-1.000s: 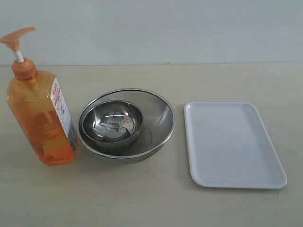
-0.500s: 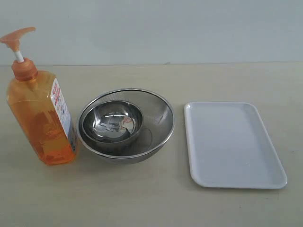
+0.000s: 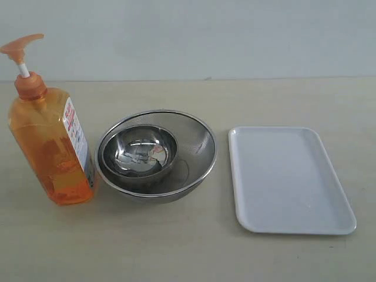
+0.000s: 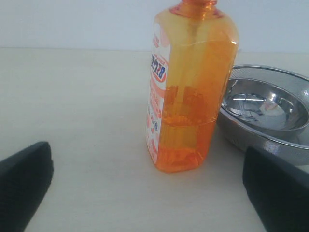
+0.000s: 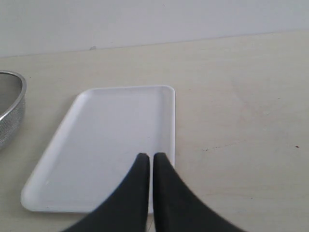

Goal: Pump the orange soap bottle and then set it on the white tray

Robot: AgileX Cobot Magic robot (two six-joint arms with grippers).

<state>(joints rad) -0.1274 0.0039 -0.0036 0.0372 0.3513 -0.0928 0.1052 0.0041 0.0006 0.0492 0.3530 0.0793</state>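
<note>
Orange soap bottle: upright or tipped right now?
Upright. The orange soap bottle stands on its base on the table, pump head on top; the left wrist view shows its bottom flat on the surface.

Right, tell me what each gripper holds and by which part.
Nothing is held. The left gripper is open, short of the orange soap bottle; the right gripper is shut with nothing between its fingers.
</note>
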